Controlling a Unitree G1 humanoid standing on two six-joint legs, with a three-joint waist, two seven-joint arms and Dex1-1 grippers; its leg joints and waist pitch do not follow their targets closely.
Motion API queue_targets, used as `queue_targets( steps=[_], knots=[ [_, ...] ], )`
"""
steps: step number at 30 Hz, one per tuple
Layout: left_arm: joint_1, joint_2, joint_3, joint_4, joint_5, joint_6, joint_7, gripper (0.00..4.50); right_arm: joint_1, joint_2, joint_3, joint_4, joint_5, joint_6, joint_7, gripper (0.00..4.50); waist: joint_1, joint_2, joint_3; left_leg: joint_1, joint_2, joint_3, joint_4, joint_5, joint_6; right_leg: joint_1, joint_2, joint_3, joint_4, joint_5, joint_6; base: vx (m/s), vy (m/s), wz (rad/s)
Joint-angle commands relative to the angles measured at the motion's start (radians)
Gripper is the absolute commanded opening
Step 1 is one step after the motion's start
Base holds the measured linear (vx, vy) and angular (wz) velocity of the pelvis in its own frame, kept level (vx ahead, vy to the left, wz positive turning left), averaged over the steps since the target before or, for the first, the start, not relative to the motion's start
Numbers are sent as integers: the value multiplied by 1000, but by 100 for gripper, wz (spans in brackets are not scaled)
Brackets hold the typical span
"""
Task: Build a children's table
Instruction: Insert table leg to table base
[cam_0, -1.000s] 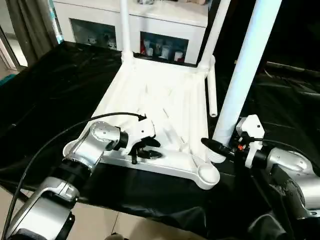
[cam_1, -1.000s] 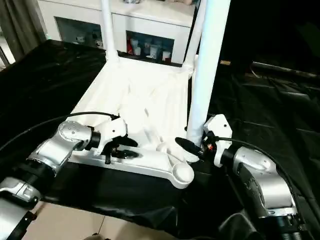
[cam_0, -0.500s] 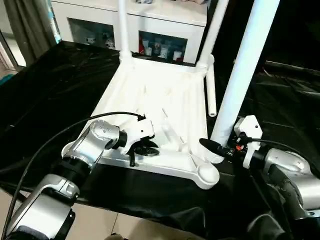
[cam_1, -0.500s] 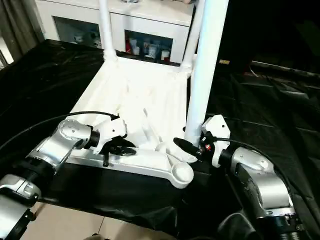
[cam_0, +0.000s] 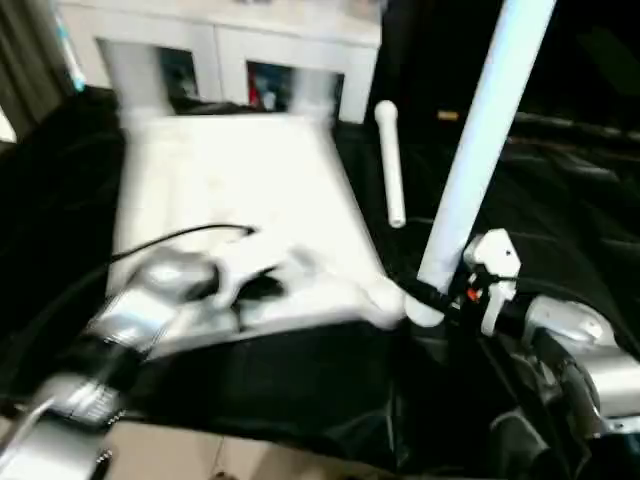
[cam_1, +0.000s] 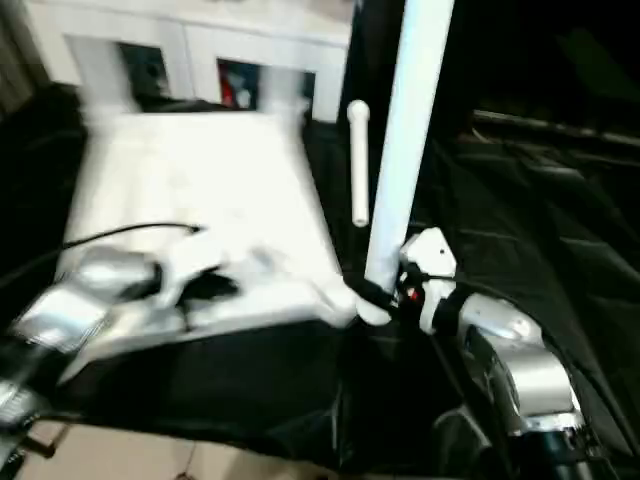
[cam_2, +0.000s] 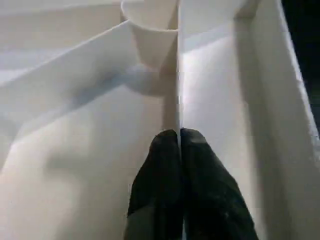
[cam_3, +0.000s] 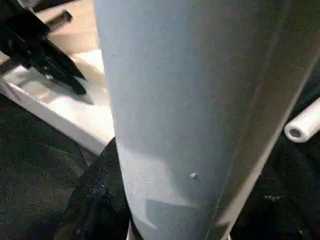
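Upturned tabletop (cam_0: 230, 180), light, stiff, slick plastic, is lying centre-left on the black-draped bench (cam_0: 560, 210), its thin rib being pinched by the closed left hand (cam_2: 179, 142), while the right hand (cam_0: 425, 300), half-open, is clasping an upright leg (cam_0: 480, 140) low down.

A loose leg (cam_0: 388, 165) lies between tabletop (cam_0: 230, 190) and upright leg (cam_0: 480, 150).

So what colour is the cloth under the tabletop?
Black, a glossy sheet; it shows best in the right eye view.

The right end effector (cam_1: 385, 297) grips an upright white leg (cam_1: 404, 140) beside the tabletop (cam_1: 200, 190); another leg (cam_1: 358, 165) lies near.
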Motion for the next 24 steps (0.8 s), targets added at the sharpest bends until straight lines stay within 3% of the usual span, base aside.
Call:
queue_targets(
  steps=[1, 3, 4, 5, 8, 11, 12, 15, 16, 20, 21, 24],
  knots=[
    [10, -8, 9, 7, -39, -147, -15, 3, -31, -1, 1, 10, -6, -8, 12, 191, 15, -17, -63, 5, 61, -18, -77, -163, 46, 46, -62, 45, -72, -249, -206, 0, 0, 0],
    [4, -16, 15, 15, -56, -172, -26, 3, -36, -1, 4, 14, -7, -9, 14, 191, 25, -8, -68, 7, 59, -16, -74, -119, 57, 45, -62, 44, -59, -179, -223, 0, 0, 0],
    [0, -22, 23, 18, -73, -181, -39, 3, -39, -1, 5, 16, -8, -10, 15, 191, 31, -8, -66, 8, 61, -15, -74, -98, 65, 44, -60, 44, -55, -135, -235, 0, 0, 0],
    [-13, -26, 29, 30, -90, -184, -63, 3, -44, -2, 6, 21, -9, -10, 15, 191, 33, -16, -66, 9, 62, -13, -73, -90, 69, 44, -60, 44, -53, -121, -239, 0, 0, 0],
    [-19, -20, 30, 33, -92, -193, -89, 3, -48, -2, 7, 27, -11, -13, 16, 191, 49, -9, -67, 13, 62, -10, -71, -60, 79, 44, -61, 44, -45, -65, -259, 0, 0, 0],
    [-26, -11, 23, 49, -85, -216, -121, 3, -48, -5, 7, 26, -12, -15, 17, 191, 57, -12, -65, 11, 60, -10, -73, -82, 67, 47, -64, 44, -49, -101, -249, 0, 0, 0],
    [-30, -4, 17, 56, -76, -233, -127, 3, -44, -8, 5, 23, -12, -15, 17, 191, 56, -4, -64, 12, 61, -11, -75, -99, 56, 46, -63, 45, -51, -116, -244, 0, 0, 0],
    [-34, 2, 14, 62, -75, -247, -137, 3, -36, -12, -2, 18, -12, -15, 17, 191, 57, -8, -64, 11, 62, -13, -76, -116, 37, 49, -65, 45, -52, -141, -229, 0, 0, 0],
    [-39, 4, 22, 61, -93, -233, -162, 42, -34, -14, -5, 17, -12, -15, 16, 191, 57, -1, -65, 13, 62, -13, -77, -122, 30, 47, -64, 45, -53, -142, -229, 0, 0, 0],
    [-59, 8, 53, 45, -131, -177, -188, 63, -32, -14, -18, 11, -2, -10, 11, 191, 59, -1, -66, 15, 61, -11, -76, -119, 20, 47, -63, 44, -47, -112, -248, 0, 0, 0],
    [-68, 8, 64, 36, -143, -160, -193, 88, -35, -11, -26, 12, 4, -5, 5, 191, 59, -2, -66, 14, 62, -12, -76, -120, 18, 50, -63, 43, -47, -108, -252, 0, 0, 0],
    [-96, -30, 87, -18, -190, -84, -184, 101, -58, 11, -47, 24, 19, 26, -33, 191, 57, -7, -65, 12, 62, -12, -77, -128, 9, 53, -67, 42, -49, -135, -252, 0, 0, 0]
  ],
)
